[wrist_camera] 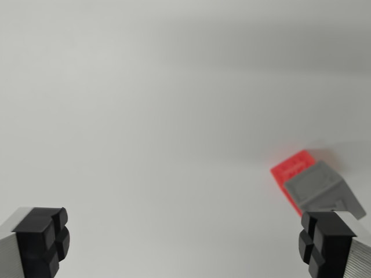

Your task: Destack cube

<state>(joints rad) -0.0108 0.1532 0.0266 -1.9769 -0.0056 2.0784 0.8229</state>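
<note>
Approach step, nothing grasped. Gripper (185,243) spread wide and empty, one finger (42,238) at each lower corner of the wrist view. Stack sits on the white table (145,116) at the wrist view's right: grey cube (320,186) on red cube (293,167), just above the right finger (322,242), not between the jaws. Judged next: shift toward the stack to centre the grey cube, descend, close on it alone.

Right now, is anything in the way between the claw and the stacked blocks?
Nothing visible is. The claw is open over a bare white table. The grey block sits on the red block at the wrist view's right, just above the finger on that side, with no other thing between.
</note>
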